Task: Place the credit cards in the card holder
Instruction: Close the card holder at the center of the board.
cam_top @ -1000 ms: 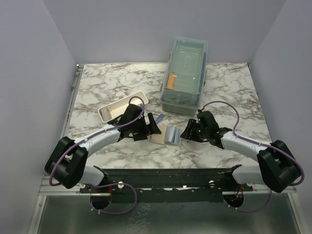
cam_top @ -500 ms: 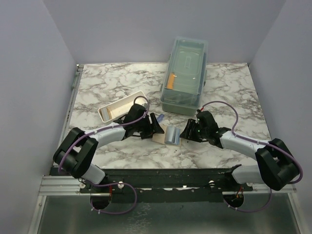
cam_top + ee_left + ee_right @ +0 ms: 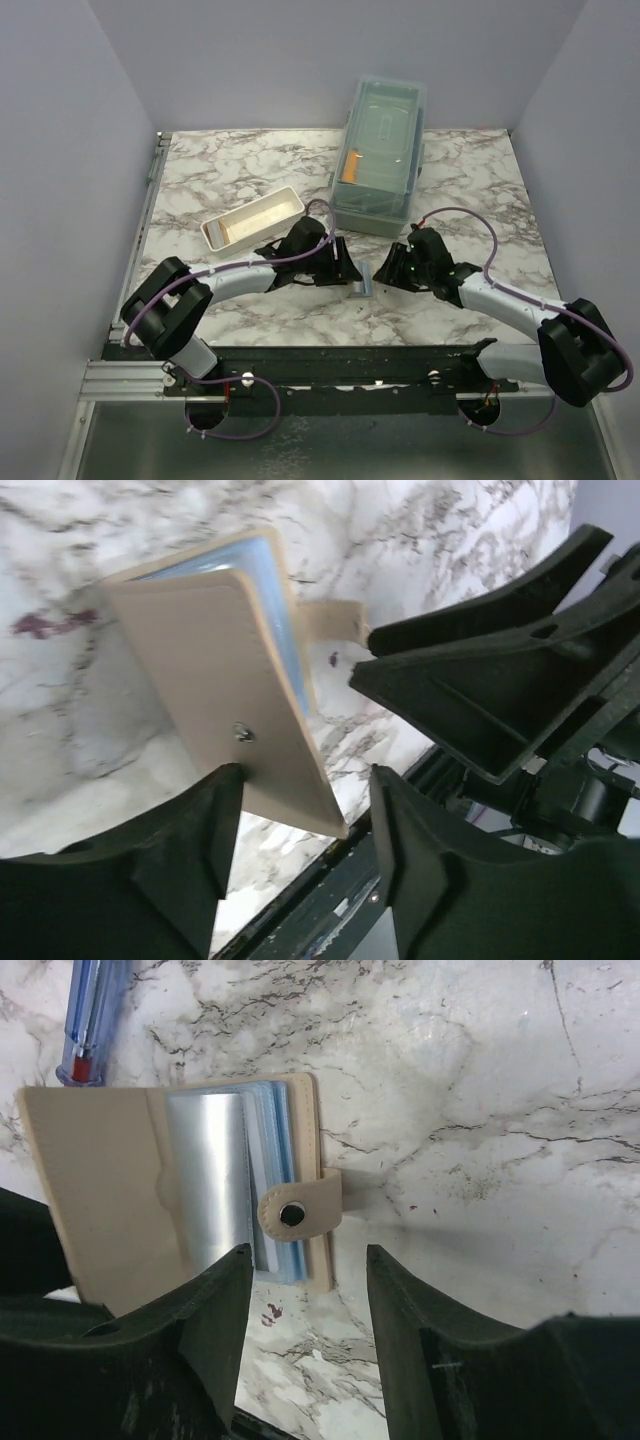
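The tan card holder (image 3: pixel 361 287) lies between my two grippers near the table's front edge. In the left wrist view its cover (image 3: pixel 200 660) stands lifted, showing a snap stud and blue lining. My left gripper (image 3: pixel 305 780) is open, with the cover's lower edge between the jaws and resting against the left finger (image 3: pixel 215 820). In the right wrist view the card holder (image 3: pixel 100 1180) is spread open with a silvery flat card (image 3: pixel 205 1180) in its pocket and a snap strap (image 3: pixel 298 1212). My right gripper (image 3: pixel 308 1255) is open just in front of the strap. No orange-yellow card is clearly visible.
A large translucent lidded box (image 3: pixel 380 155) stands behind the grippers, with a short orange stick inside. A white tray (image 3: pixel 215 238) sits at the left. A blue-and-red handled tool (image 3: pixel 85 1020) lies beyond the card holder. The black rail (image 3: pixel 350 365) borders the near edge.
My left gripper has moved right to the card holder, and its cover has gone from lying flat open to standing up. My right gripper has barely moved.
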`<state>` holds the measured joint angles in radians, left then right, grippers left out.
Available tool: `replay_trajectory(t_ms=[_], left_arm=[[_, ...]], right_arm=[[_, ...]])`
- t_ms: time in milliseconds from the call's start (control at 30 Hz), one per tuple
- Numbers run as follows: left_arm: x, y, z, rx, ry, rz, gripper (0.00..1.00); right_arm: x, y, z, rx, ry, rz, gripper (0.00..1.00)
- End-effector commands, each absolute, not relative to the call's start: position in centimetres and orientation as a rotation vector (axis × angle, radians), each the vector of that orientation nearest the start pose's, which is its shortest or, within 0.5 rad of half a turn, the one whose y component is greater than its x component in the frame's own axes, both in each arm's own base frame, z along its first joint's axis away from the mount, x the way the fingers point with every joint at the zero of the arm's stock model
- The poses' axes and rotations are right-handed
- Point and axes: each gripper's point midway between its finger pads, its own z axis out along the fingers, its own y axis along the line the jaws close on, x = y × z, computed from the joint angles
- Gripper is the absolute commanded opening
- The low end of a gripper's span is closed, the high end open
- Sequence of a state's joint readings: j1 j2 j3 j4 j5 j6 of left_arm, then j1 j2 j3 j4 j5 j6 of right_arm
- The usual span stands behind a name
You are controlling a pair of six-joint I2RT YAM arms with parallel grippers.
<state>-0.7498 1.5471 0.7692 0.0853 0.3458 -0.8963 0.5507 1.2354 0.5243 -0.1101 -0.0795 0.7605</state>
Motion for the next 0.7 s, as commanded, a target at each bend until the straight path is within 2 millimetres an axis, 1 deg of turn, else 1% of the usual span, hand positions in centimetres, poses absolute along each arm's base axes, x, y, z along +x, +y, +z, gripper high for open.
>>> replay_trajectory(t_ms=[0, 167, 300, 333, 400, 533, 600, 667], left_arm=[[23.0, -35.4, 9.0, 0.094, 2.486, -1.186, 0.64], [23.3, -36.4, 7.3, 0.115, 2.529, -1.188, 0.72], [23.6, -36.5, 6.3, 0.134, 2.543, -1.162, 0.73], [23.7, -36.5, 6.1, 0.133, 2.543, -1.153, 0.7], [24.0, -36.4, 5.9, 0.126, 2.54, -1.135, 0.62], [24.2, -35.5, 5.4, 0.102, 2.54, -1.077, 0.37], [24.3, -34.9, 4.7, 0.093, 2.566, -1.018, 0.26], [24.3, -34.4, 3.9, 0.089, 2.601, -0.959, 0.22]], right_arm=[[24.1, 19.1, 5.6, 0.256, 2.478, 0.644, 0.52], [24.2, 18.6, 5.9, 0.281, 2.469, 0.617, 0.52], [24.5, 18.1, 6.4, 0.285, 2.441, 0.585, 0.51], [24.6, 18.0, 6.5, 0.284, 2.434, 0.582, 0.51], [24.8, 18.0, 6.6, 0.267, 2.427, 0.577, 0.5], [25.3, 18.5, 7.0, 0.219, 2.423, 0.58, 0.44], [25.6, 18.8, 7.3, 0.19, 2.417, 0.591, 0.42], [25.9, 19.1, 7.6, 0.165, 2.413, 0.595, 0.42]])
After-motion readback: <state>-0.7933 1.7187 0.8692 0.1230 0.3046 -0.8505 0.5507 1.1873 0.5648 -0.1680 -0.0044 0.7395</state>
